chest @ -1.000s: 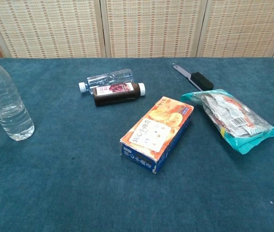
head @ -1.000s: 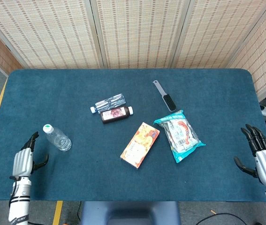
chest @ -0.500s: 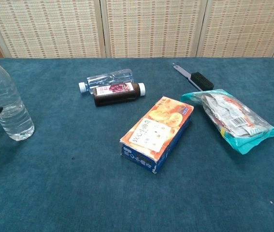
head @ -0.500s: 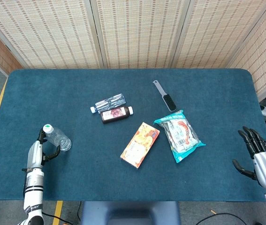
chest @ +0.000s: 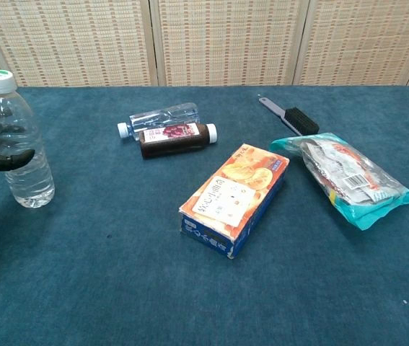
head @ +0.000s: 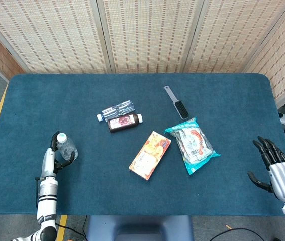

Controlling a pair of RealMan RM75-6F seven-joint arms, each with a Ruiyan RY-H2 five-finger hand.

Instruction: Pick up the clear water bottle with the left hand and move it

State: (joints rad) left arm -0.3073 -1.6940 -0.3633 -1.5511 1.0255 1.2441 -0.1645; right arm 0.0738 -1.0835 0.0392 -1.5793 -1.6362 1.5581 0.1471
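Observation:
The clear water bottle [head: 67, 147] [chest: 19, 148] with a white cap stands upright on the blue table [head: 97, 186] near its front left edge. My left hand [head: 50, 160] is at the bottle's left side; its dark fingers [chest: 3, 160] curl round the front of the bottle and grip it. The chest view shows only those fingers at its left border. My right hand [head: 279, 169] hangs past the table's right edge, fingers spread, holding nothing.
A second clear bottle [head: 117, 109] lies beside a dark brown bottle [head: 124, 122] at mid-table. An orange biscuit box [head: 150, 155], a teal snack bag [head: 192, 144] and a grey brush [head: 176, 102] lie to the right.
My left hand moved right to the bottle and closed its fingers round it; the bottle shifted a little to the right. The right hand drifted slightly.

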